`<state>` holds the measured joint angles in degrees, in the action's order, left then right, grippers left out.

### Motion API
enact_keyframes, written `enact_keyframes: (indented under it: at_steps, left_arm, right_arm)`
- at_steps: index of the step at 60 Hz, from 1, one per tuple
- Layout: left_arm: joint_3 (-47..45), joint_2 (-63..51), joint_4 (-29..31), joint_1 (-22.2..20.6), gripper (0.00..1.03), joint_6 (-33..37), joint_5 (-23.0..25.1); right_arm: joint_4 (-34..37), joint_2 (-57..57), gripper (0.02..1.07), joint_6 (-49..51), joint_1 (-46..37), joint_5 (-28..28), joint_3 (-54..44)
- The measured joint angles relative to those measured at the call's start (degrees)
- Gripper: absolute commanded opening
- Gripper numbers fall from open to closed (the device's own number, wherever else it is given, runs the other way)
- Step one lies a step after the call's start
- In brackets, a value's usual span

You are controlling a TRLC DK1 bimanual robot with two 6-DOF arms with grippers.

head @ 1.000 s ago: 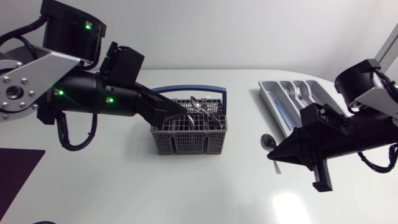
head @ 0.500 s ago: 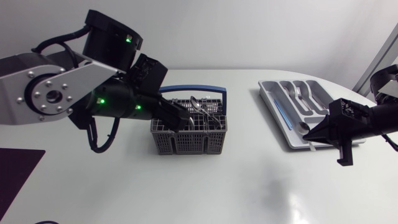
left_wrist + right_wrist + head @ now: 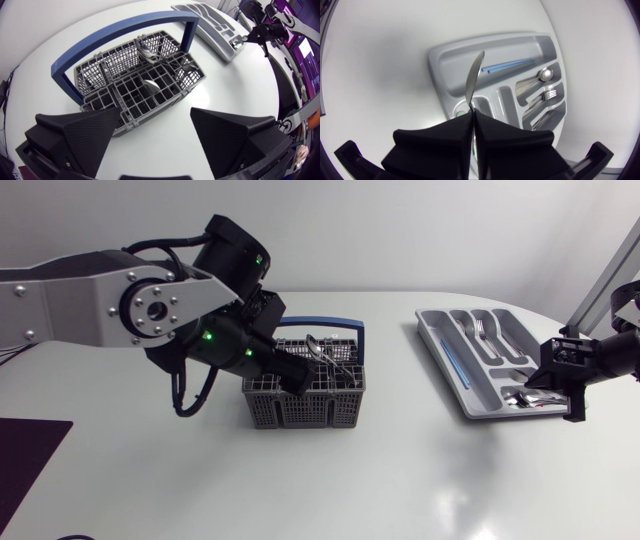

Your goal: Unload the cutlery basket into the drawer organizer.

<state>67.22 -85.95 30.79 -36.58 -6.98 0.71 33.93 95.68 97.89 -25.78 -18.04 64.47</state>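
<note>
The grey wire cutlery basket (image 3: 318, 402) with a blue handle (image 3: 330, 324) stands mid-table and holds several pieces of cutlery (image 3: 325, 357). My left gripper (image 3: 297, 379) hangs open over the basket's left part; in the left wrist view its fingers (image 3: 82, 135) stand wide apart above the basket (image 3: 135, 85), touching nothing. My right gripper (image 3: 537, 386) is shut on a spoon (image 3: 473, 80) and holds it low over the near end of the grey drawer organizer (image 3: 440, 345). The spoon points out ahead of the fingers, over the organizer's (image 3: 445, 55) long compartment.
The organizer holds a blue stick (image 3: 507, 65), a spoon (image 3: 545, 75) and forks (image 3: 547, 93) in separate compartments. A dark mat (image 3: 25, 465) lies at the table's front left edge. Bare white table stretches between the basket and the organizer.
My left arm has swung right over the basket and its fingers have spread wider. My right arm has carried the spoon from above the table to over the organizer.
</note>
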Motion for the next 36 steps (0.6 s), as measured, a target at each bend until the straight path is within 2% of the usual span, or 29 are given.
enact_keyframes:
  at_steps: [11,26,36]
  left_arm:
    - [1.38,0.0,-1.6,0.15,1.0,-4.04,-0.22]
    - [1.16,0.0,-7.34,-0.24,1.0,-7.85,-1.84]
    - [0.15,0.0,-8.52,-1.44,0.99,-13.79,-2.73]
  right_arm:
    - [-1.79,4.98,0.08,3.37,-1.31,4.68,2.93]
    - [-8.9,9.86,0.1,6.49,-1.77,11.54,4.11]
    - [-9.88,12.02,0.26,7.87,-1.77,14.97,4.11]
